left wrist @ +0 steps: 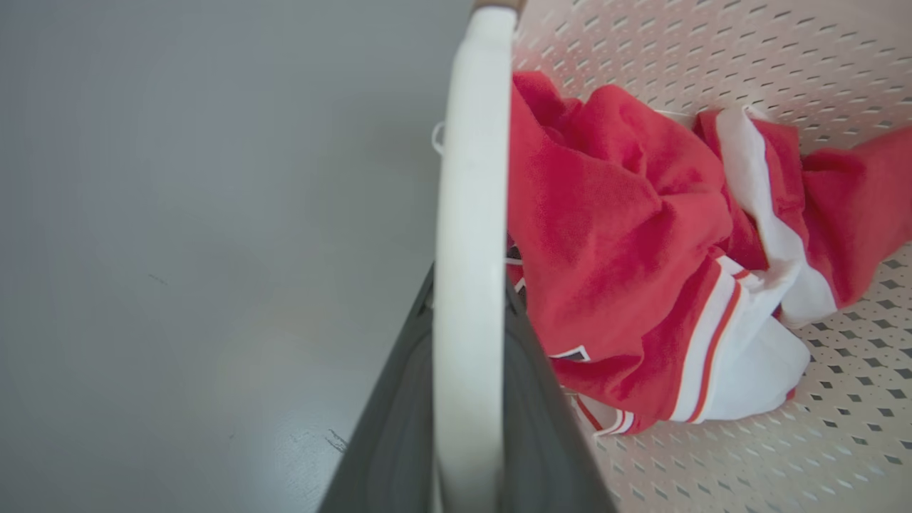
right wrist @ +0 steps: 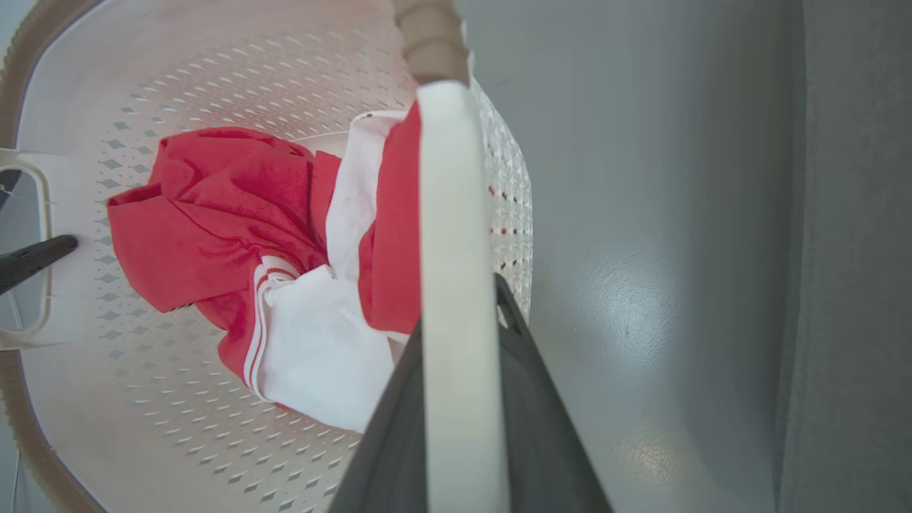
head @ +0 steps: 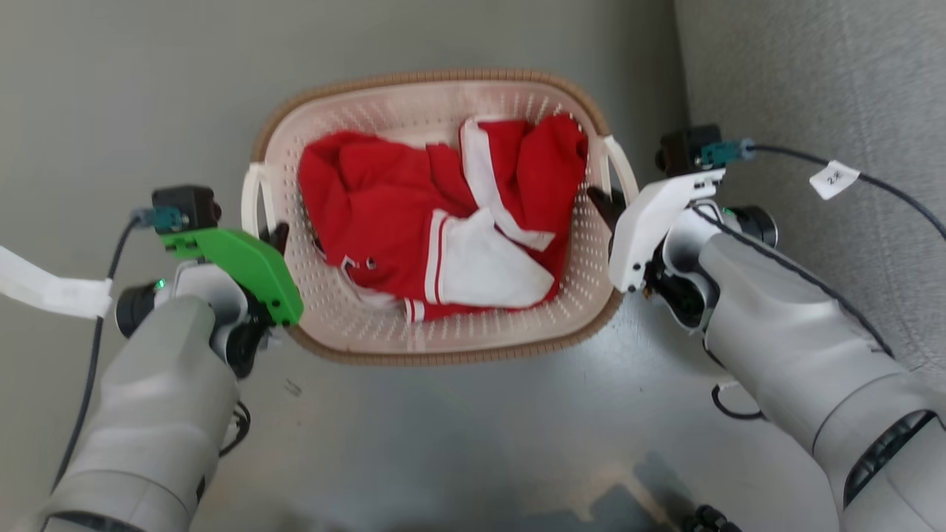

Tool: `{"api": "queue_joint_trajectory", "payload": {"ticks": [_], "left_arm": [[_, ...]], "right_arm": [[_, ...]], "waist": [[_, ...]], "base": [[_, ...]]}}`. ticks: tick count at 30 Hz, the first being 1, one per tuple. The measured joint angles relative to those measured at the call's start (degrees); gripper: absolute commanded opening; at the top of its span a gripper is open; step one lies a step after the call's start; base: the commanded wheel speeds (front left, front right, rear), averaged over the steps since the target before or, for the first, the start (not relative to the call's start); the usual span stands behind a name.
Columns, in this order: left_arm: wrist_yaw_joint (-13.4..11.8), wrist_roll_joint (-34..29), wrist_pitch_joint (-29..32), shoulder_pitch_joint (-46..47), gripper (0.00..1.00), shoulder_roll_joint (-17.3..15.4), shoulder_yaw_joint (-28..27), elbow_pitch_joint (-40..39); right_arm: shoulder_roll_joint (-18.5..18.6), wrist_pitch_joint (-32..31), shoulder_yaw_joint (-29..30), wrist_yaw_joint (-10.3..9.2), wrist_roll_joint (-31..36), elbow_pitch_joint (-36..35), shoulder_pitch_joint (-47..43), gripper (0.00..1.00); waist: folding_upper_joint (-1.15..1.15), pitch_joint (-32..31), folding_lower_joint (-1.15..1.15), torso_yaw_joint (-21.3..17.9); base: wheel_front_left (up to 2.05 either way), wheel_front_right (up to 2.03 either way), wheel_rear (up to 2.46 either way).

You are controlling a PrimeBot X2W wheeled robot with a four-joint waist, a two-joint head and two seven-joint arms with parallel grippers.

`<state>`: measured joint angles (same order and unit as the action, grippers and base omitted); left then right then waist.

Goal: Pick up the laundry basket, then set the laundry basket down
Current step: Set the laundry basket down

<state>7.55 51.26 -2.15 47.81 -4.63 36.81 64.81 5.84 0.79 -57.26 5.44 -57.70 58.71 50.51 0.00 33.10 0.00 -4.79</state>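
The laundry basket (head: 443,96) sits between our arms above the grey floor (head: 111,89), with a red-and-white garment (head: 414,222) crumpled inside. Our left gripper (head: 277,236) clamps its left handle (head: 251,199) and our right gripper (head: 602,203) clamps the right handle (head: 621,166). We cannot tell whether it touches the floor.

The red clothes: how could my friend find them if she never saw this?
Start from the grey floor, then find the cream laundry basket with a brown rim between the robot's arms. Crumpled inside it lies the red garment, the only thing in there, bright red with white panels and stripes.
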Motion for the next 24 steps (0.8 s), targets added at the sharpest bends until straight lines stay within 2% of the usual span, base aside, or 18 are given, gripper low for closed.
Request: {"api": "queue_joint_trajectory", "payload": {"ticks": [24], "left_arm": [[0.0,-1.8,-3.7,9.1,0.00,-0.5,-0.4,-0.3]], "right_arm": [[-0.3,6.8,1.1,0.08,0.8,1.9,8.0,0.00]], "waist": [[0.00,17.1,0.01,0.3]], "base": [[0.00,0.00,0.00]]}}
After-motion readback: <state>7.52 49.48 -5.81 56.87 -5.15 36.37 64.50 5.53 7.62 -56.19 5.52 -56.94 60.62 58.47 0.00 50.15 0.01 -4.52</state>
